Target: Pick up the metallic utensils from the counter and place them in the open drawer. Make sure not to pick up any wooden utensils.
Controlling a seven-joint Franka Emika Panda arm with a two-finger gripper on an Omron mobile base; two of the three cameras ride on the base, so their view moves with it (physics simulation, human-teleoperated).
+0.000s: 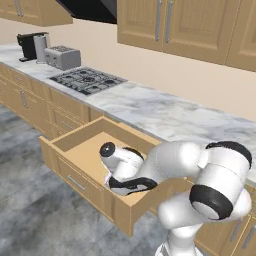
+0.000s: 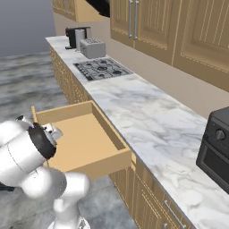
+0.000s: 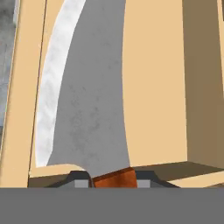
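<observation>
My gripper [image 3: 113,179] is shut on the knife's reddish-brown handle [image 3: 114,178]. The knife's broad silver blade [image 3: 87,109] runs away from the finger tips [image 3: 79,180] over the light-wood floor of the open drawer [image 3: 153,87]. In the left base view my hand [image 1: 127,184] reaches down inside the open drawer [image 1: 75,135], near its front right corner. In the right base view my arm covers the near left part of the open drawer [image 2: 89,138]. The counter with the other utensils and the wooden utensils are out of view.
Behind the drawer runs a marble worktop [image 1: 165,115] with a gas hob [image 1: 87,80], a toaster [image 1: 62,57] and a coffee machine [image 1: 32,46]. A dark oven [image 2: 217,147] stands at its right end. Grey floor lies left of the drawer.
</observation>
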